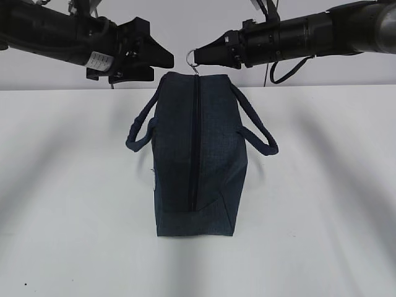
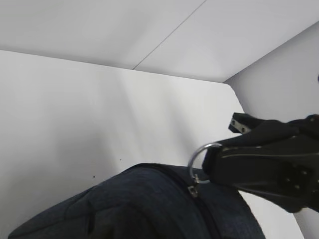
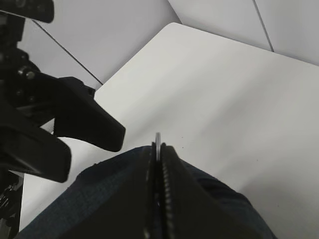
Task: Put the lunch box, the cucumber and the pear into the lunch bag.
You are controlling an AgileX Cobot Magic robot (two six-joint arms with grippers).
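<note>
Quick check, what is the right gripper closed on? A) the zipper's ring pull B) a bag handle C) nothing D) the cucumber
A: the right gripper has its fingers shut on the metal ring pull at the far end of the lunch bag; the left wrist view shows the ring pinched too.

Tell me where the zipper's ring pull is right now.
The ring pull sits at the far top end of the lunch bag, centre of the exterior view, pinched in the right tool.
</note>
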